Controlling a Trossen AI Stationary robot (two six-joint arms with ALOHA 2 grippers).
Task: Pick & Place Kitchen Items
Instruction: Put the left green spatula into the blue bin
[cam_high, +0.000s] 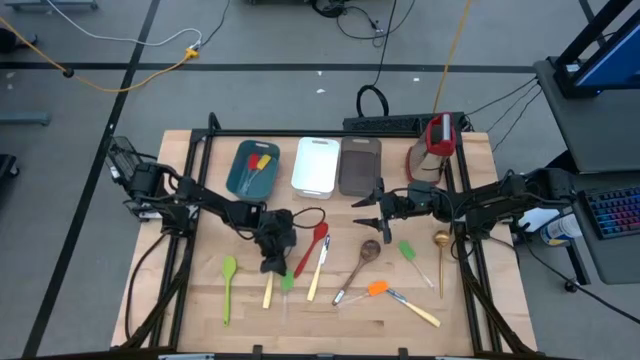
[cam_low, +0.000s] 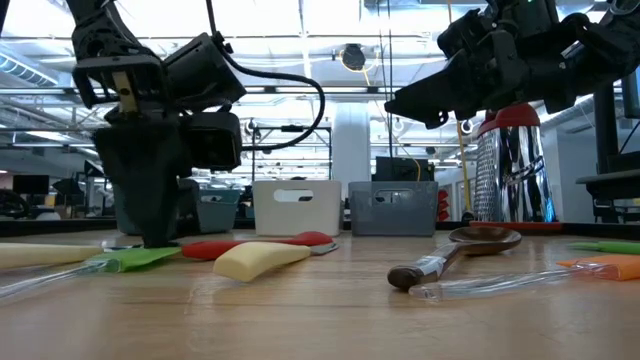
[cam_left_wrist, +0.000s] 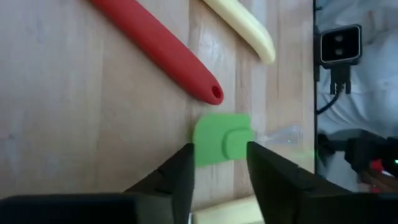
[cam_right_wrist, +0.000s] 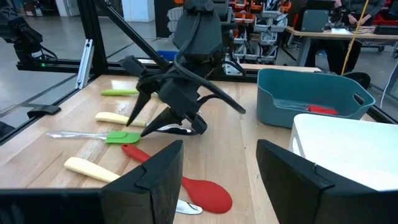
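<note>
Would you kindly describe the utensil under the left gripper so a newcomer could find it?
Start at the teal tray and follow the left arm down to the left gripper. Below its open fingers lies a small green spatula with a clear handle, beside the red spoon.

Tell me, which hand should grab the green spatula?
Probably the left hand: it hangs right over the green spatula, fingers open either side. The right hand waits farther off, near the trays.

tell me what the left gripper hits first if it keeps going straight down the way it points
Probably the green spatula head on its clear handle: the left gripper, fingers apart, points down at it, one finger either side, above the wooden table.
</note>
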